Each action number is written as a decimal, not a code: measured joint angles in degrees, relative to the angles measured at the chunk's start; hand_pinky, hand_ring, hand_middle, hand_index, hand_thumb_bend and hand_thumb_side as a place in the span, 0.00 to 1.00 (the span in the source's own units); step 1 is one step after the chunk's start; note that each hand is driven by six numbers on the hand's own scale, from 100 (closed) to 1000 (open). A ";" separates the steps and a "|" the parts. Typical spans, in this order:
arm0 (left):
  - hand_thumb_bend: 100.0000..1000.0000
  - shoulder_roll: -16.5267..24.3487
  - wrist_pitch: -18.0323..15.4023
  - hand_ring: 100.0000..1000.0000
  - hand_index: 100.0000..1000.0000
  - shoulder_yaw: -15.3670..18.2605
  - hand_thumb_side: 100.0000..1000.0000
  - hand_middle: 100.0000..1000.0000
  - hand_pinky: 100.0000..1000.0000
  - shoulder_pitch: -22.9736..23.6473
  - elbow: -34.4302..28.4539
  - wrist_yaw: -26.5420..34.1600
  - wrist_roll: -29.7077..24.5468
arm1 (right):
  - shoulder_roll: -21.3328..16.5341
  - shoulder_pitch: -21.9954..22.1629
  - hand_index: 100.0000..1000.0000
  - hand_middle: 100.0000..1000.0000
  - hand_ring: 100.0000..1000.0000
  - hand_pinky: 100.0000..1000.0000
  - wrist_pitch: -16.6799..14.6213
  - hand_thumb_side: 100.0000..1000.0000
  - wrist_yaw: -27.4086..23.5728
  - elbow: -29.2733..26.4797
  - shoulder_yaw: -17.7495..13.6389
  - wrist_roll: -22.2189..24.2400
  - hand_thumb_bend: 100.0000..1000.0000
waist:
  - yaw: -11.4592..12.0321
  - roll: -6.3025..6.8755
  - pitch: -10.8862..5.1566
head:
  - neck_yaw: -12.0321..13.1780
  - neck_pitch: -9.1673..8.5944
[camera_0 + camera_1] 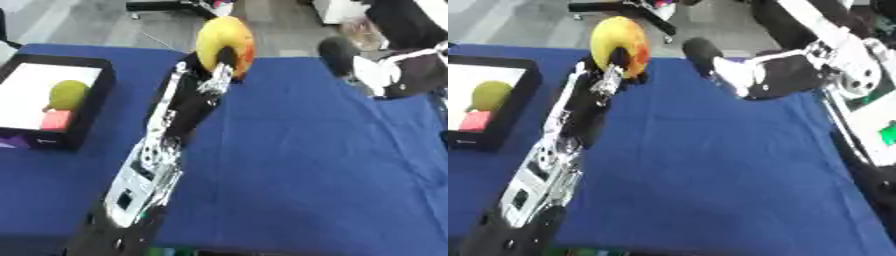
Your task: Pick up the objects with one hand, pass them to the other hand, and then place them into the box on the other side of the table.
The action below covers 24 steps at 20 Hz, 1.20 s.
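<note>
The left arm (166, 145) is mostly black, with a silver block near its wrist end at about seven o'clock, bearing small dark windows and screws. Its left hand (214, 75) has black fingers with silver links. The right arm (833, 55), at two o'clock, is black with white covers and silver joints; the right hand (710, 57) looks dark and rounded.

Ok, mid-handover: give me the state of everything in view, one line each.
left hand: raised, fingers curled around the yellow-orange fruit.
yellow-orange fruit: held up off the table.
right hand: near the fruit, holding nothing; fingers unclear.
box: open, on the table's left.
green fruit: inside the box.
pink block: inside the box.
</note>
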 measured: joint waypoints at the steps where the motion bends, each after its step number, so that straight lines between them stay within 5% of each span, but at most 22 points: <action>1: 0.00 0.83 0.03 0.51 0.46 0.81 0.30 0.20 0.65 -0.26 -0.03 -0.33 0.67 | -0.34 0.65 0.75 0.90 0.89 0.74 -0.19 0.41 -0.15 -0.02 -0.55 -0.56 0.13 | -0.07 0.04 -0.02 | 0.73 0.00; 8: 0.00 9.64 1.57 0.52 0.46 7.95 0.30 0.19 0.65 -0.92 1.46 -3.09 8.07 | -2.23 6.37 0.73 0.92 0.91 0.75 0.32 0.40 0.68 -0.07 -2.57 -2.96 0.12 | -0.69 0.92 -1.01 | 11.56 0.00; 14: 0.00 16.57 4.15 0.53 0.46 13.58 0.30 0.19 0.66 -1.79 9.34 -4.26 17.30 | -2.29 10.23 0.72 0.95 0.94 0.75 1.43 0.39 2.44 -0.16 -1.92 -1.84 0.11 | -1.08 1.87 -1.46 | 20.85 -0.01; 24: 0.00 24.58 15.14 0.56 0.47 18.70 0.28 0.18 0.67 -1.98 27.29 -7.66 28.35 | -2.25 13.36 0.71 0.97 0.96 0.75 3.47 0.39 4.77 -0.16 -0.97 -0.17 0.09 | -1.51 2.27 -1.54 | 23.15 -0.01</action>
